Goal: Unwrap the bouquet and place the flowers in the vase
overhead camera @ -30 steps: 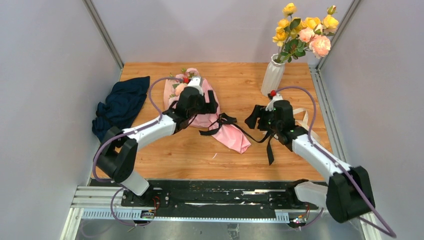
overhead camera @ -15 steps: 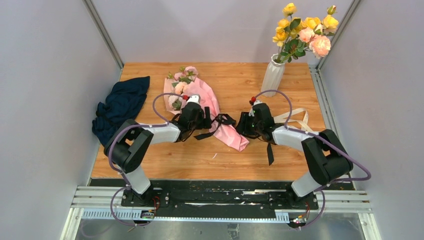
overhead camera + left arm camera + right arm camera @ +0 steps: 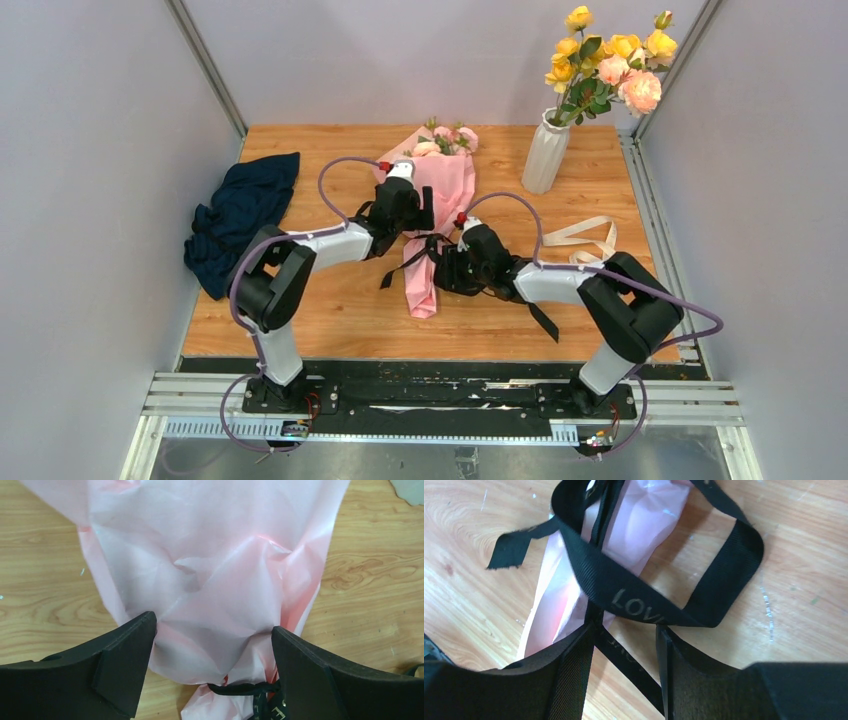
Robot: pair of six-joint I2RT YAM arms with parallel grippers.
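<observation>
Here we count one dark cloth [image 3: 240, 205], well to the left of the left pincer [image 3: 214, 627]. That pincer stands wide open astride the one bouquet [image 3: 215, 555] and holds nothing; we judge it placed to pin the paper. The right pincer [image 3: 624, 630] is half open, with one tail of the black ribbon [image 3: 634, 605] lying unclamped between its fingers, likely to pull the knot. One vase [image 3: 545, 155] stands well beyond it, rightward.

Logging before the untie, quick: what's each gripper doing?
Left gripper: open, straddling the pink paper of the bouquet.
Right gripper: partly open, a black ribbon strand between its jaws, not pinched.
</observation>
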